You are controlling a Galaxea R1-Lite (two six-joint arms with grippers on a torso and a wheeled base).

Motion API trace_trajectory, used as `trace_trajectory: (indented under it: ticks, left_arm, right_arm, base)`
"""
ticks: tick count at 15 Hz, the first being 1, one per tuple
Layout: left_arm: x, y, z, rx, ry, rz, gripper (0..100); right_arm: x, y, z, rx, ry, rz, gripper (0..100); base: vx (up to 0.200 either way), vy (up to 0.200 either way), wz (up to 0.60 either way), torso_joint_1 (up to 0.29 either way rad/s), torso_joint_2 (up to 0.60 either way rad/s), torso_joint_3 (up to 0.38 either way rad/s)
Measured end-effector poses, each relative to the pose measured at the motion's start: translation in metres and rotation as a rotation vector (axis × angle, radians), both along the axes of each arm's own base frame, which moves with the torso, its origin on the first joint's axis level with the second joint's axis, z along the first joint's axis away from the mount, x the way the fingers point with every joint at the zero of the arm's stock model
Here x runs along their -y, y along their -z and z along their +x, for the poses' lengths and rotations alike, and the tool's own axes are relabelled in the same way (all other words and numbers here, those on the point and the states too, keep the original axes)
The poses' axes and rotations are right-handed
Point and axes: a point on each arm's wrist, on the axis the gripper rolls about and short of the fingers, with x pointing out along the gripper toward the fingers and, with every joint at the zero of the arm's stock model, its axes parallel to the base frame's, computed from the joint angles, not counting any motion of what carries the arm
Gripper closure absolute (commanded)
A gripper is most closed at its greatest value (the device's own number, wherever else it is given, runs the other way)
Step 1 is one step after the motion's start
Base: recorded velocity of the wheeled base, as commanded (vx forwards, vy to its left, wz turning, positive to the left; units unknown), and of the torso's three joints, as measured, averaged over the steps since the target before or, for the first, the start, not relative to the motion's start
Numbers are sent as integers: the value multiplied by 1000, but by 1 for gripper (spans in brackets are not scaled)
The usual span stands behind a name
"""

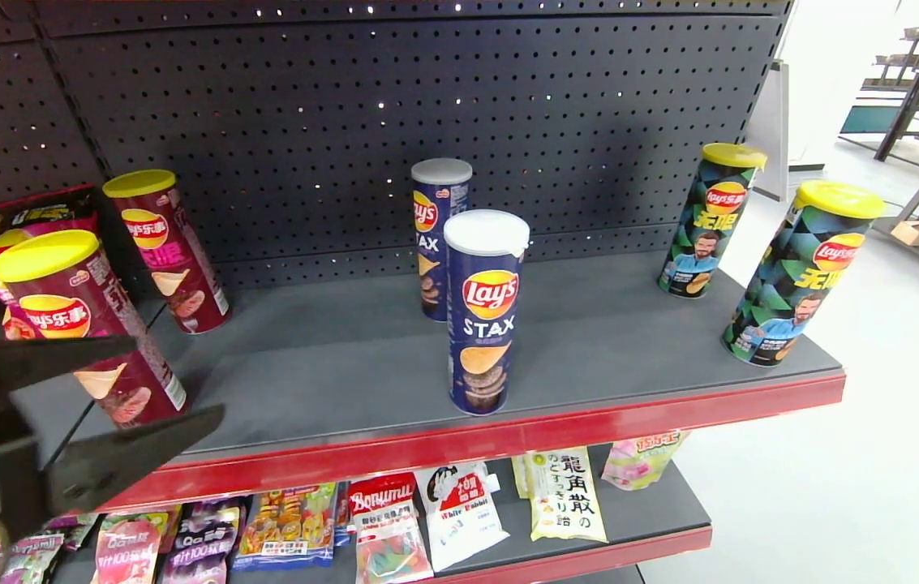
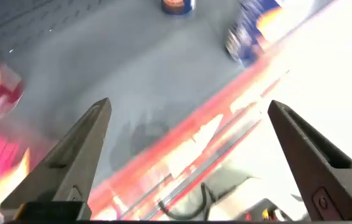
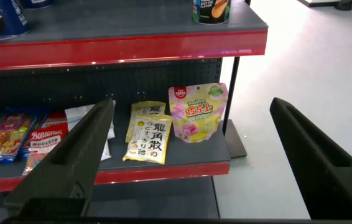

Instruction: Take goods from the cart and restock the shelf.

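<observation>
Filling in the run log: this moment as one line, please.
left pincer: open, empty, near front maroon can | right pincer: open, empty, facing lower shelf | top shelf: partly stocked

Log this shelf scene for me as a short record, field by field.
Top shelf: six cans in three pairs
Left pair: maroon cans
Middle pair: blue cans
Right pair: green cans
Lower shelf: snack bags
Left pincer: open, empty, beside maroon cans
Right pincer: open, empty, facing lower shelf
</observation>
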Motion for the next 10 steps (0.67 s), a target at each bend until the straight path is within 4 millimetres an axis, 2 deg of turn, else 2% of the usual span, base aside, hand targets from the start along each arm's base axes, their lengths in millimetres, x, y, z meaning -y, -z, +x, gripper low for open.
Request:
trace_trajectory:
  ticks: [2, 4, 7, 10]
  left_arm:
    - [-30, 2, -64, 37, 2, -15, 0]
    - [-53, 16, -113, 79, -36, -47, 0]
    - [-72, 39, -147, 178, -191, -77, 0]
    - [-70, 41, -155, 214, -349, -71, 0]
  right_arm:
    - [0, 0, 0, 0, 0, 0, 0]
    - [0, 0, 0, 0, 0, 0, 0]
    - [0, 0, 0, -5, -2, -1, 0]
    - [0, 0, 0, -1, 1, -2, 0]
  base:
    - [0, 0, 0, 0, 0, 0]
    - [0, 0, 0, 0, 0, 0]
    - [0, 0, 0, 0, 0, 0]
    - [0, 0, 0, 0, 0, 0]
